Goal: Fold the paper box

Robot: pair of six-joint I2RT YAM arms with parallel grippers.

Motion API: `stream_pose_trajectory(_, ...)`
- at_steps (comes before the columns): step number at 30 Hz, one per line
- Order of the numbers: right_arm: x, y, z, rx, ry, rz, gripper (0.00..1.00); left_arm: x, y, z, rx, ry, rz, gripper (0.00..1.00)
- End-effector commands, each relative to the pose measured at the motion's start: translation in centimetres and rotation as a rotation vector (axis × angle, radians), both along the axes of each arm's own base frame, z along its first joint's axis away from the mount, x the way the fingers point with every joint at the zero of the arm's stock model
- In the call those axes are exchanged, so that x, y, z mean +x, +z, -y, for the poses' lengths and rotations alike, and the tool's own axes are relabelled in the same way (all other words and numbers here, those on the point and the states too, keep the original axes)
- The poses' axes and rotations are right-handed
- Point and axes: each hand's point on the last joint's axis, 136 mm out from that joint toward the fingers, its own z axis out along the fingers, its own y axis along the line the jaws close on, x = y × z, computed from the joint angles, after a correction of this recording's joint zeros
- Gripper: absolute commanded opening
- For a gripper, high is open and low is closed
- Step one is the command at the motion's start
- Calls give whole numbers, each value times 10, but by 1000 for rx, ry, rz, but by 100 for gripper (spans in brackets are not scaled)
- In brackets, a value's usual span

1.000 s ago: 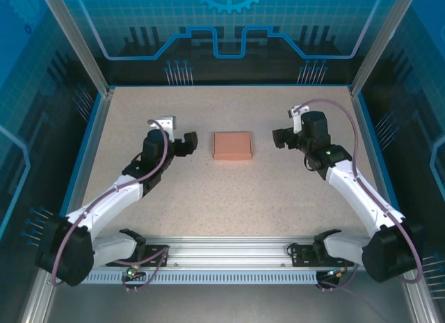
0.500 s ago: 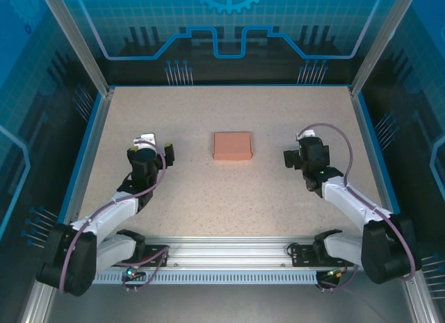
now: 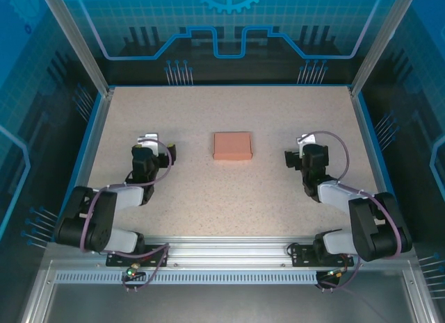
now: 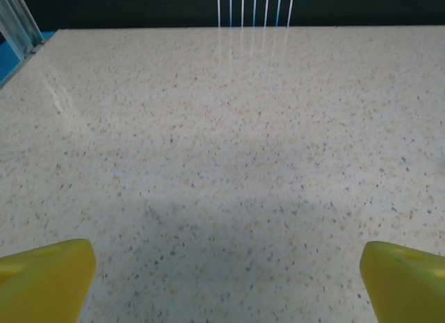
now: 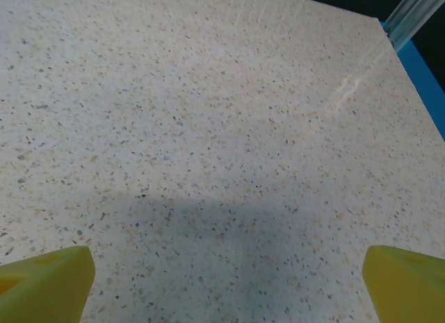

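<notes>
A: Pose?
B: Folded low by the near rail, left arm [image 3: 111, 198] and right arm [image 3: 341, 194] alike, wrists aimed toward the far edge.
A: Grip?
B: Spread wide, left fingers [image 4: 42, 278] and right fingers [image 5: 42, 281], yellow tips above speckled counter [image 3: 208, 191], pinching nothing.
A: Box [image 3: 232, 146]?
B: Salmon-pink, closed up, lying mid-counter between both arms, well apart from either.
</notes>
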Motion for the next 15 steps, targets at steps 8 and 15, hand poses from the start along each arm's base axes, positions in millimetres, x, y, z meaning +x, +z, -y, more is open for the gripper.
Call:
stream_pose_trajectory(8,17,17,-25,116,167,188,100,13,-5,6,-21,-83,48,99)
stream_pose_trajectory(15,31,-1,-10,164,113,112,100,15,-7,-1,-32,-52,33,99)
